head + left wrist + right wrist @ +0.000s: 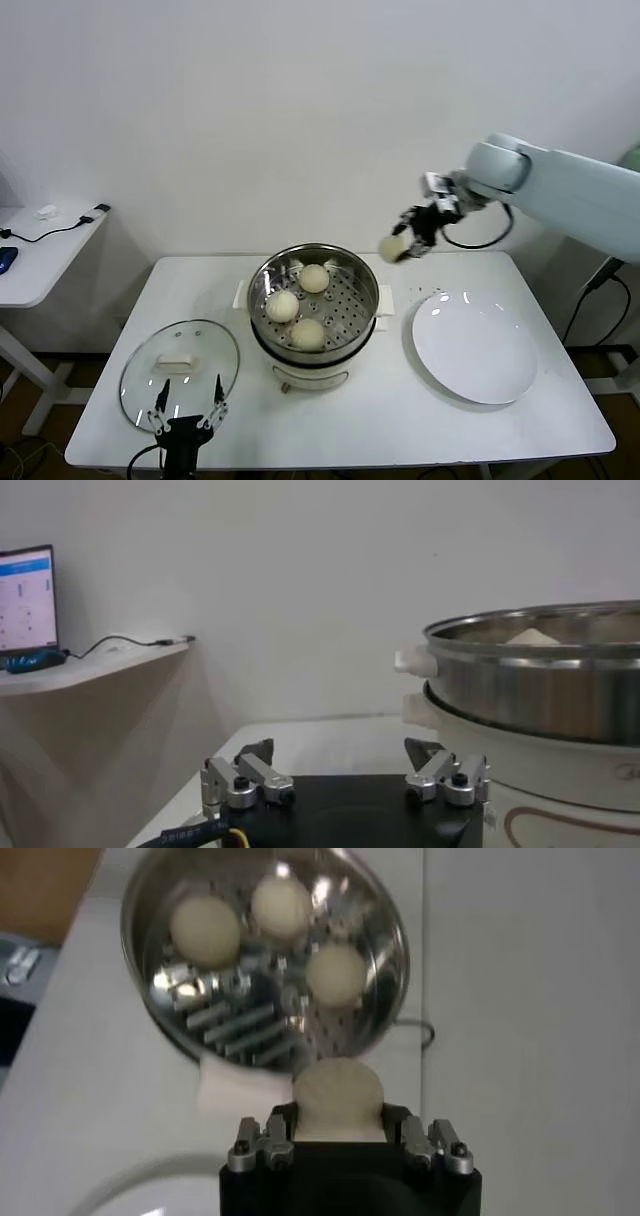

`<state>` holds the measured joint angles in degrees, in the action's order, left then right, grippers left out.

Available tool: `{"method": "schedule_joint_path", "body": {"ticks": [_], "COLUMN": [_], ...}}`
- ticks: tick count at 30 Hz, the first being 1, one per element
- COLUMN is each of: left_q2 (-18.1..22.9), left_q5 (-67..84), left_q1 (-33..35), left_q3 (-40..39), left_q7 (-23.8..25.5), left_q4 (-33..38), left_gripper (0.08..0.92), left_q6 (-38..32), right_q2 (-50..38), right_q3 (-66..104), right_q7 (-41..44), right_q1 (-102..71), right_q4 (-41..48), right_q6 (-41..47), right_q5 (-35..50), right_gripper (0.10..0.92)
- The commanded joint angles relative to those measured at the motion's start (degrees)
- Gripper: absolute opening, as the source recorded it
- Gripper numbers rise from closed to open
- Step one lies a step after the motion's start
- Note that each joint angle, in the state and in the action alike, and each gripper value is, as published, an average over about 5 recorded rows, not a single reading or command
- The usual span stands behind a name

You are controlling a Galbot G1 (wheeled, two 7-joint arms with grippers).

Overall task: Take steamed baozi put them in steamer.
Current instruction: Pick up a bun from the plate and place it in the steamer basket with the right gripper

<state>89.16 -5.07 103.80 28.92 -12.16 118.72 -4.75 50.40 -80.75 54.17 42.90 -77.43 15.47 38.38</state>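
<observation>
Left gripper (187,412): it is sitting parked at the near table edge, just beside the glass lid (180,360), with its fingers spread wide and holding nothing.
Table (400,430): it is carrying, from the robot's left to its right, the lid, the steamer and a white plate (475,345), and the plate is lying bare.
Steamer (313,300): it is standing open at the middle of the table, with three steamed baozi (308,333) resting on the perforated tray, apart from one another.
Right gripper (403,243): it is hanging in the air beyond the plate and to the right of the steamer, above the far part of the table, with its fingers pinching the fourth baozi (338,1093).
Progress: three of four buns are looking placed; the last one is being carried and is not yet over the pot.
Remaining: by this reading, the held bun is still needing to be brought across above the free part of the tray, lowered and released there.
</observation>
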Motion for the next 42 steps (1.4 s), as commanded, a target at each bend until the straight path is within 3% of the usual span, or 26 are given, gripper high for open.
{"method": "schedule_joint_path", "body": {"ticks": [1, 11, 36, 42], "left_q2": [-0.02, 0.17, 0.04, 0.12], "left_q5": [0.04, 0.09, 0.33, 0.31], "left_q1": [0.19, 0.53, -0.02, -0.01], "left_q3": [-0.11, 0.27, -0.03, -0.16], "left_q7": [0.06, 0.02, 0.95, 0.57], "left_q4": [0.43, 0.18, -0.29, -0.13], "left_gripper": [0.823, 0.823, 0.823, 0.823], "left_q6": [0.04, -0.12, 0.69, 0.82], "right_q2": [13.01, 15.62, 13.76, 12.74], "right_q3": [-5.40, -8.57, -10.14, -7.82], "right_q7": [-5.68, -8.67, -10.05, -9.44], "right_q1": [3.90, -4.66, -5.50, -5.29], "right_q4": [-4.43, 1.30, 0.30, 0.63], "right_q6": [6.27, 8.29, 9.65, 7.38], "right_q5": [12.96, 7.47, 5.38, 6.48], "right_gripper": [0.577, 0.577, 0.579, 0.711]}}
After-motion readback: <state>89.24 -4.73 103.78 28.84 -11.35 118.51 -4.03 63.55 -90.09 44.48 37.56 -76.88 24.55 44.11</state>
